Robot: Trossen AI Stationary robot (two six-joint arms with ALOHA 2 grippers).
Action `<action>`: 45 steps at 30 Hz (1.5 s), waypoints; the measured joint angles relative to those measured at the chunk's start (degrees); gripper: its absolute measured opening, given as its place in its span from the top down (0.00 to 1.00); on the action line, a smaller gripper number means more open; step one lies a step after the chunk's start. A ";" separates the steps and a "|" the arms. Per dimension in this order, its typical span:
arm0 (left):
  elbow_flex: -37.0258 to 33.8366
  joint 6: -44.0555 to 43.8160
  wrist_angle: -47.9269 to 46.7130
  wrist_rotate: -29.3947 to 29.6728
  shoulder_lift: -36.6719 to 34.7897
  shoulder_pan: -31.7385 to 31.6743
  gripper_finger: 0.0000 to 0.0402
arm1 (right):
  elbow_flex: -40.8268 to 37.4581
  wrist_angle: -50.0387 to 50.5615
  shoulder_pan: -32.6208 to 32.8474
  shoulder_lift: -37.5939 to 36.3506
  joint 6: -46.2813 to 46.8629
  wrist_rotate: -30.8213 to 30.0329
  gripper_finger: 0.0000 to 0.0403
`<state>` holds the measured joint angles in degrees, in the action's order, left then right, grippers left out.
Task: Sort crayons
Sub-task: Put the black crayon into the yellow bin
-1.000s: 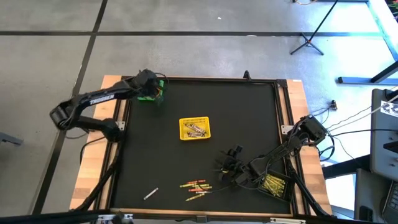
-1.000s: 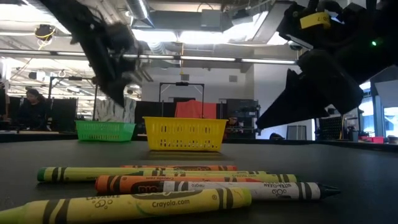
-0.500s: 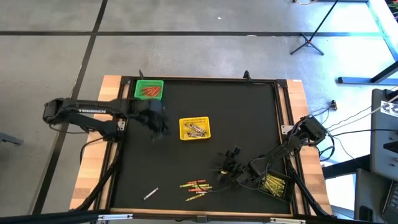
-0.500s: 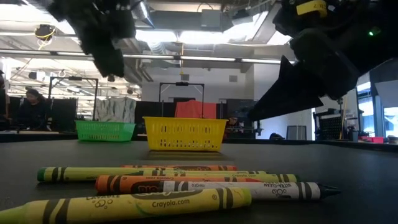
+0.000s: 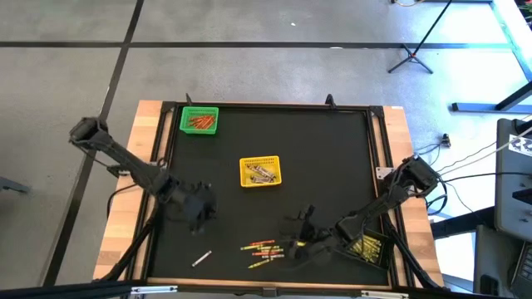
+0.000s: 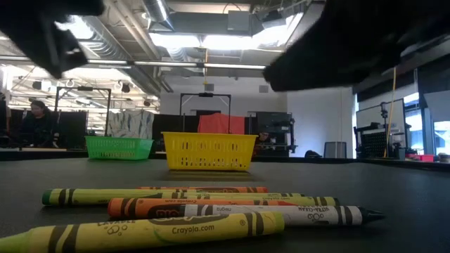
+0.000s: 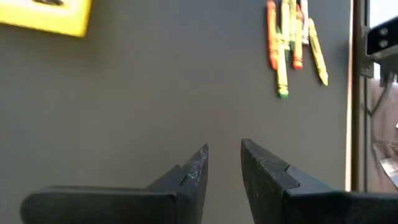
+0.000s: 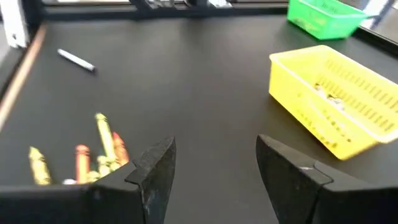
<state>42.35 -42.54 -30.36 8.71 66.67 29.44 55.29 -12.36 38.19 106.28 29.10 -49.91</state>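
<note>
A loose pile of red, orange, yellow and green crayons (image 5: 262, 249) lies flat on the black mat near its front edge, and fills the foreground of the low view (image 6: 197, 207). A single white crayon (image 5: 201, 258) lies apart to their left. My left gripper (image 5: 199, 216) hovers over the mat left of the pile, its fingers (image 7: 194, 171) a narrow gap apart with nothing between them. My right gripper (image 5: 301, 239) hangs just right of the pile, wide open and empty (image 8: 214, 165); the crayons (image 8: 81, 155) lie ahead of it.
A green basket (image 5: 199, 120) holding red-orange crayons stands at the far left corner. A yellow basket (image 5: 260, 170) with pale crayons sits mid-mat. A black basket (image 5: 366, 247) with yellow crayons stands near the right front corner. Bare mat lies between the baskets.
My left gripper has swung fast from above the green basket at the far left toward the table's near edge, turning as it went, and now hangs over the mat left of the crayon pile. My right gripper has shifted a little toward the near edge and tipped.
</note>
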 joint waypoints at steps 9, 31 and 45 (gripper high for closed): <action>0.00 -15.27 8.08 4.71 10.36 14.76 0.81 | 0.02 -14.66 2.53 3.76 -1.34 0.81 0.45; 0.02 -24.58 21.17 8.27 26.93 29.64 0.81 | 9.62 -23.47 2.72 13.27 -3.91 6.46 0.45; 0.20 -17.98 20.63 7.69 29.38 29.30 0.97 | 9.62 -23.46 2.67 13.29 -3.89 6.38 0.45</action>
<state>42.54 -60.53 -9.73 16.40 96.05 58.75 64.90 -35.82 40.86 119.57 25.21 -43.53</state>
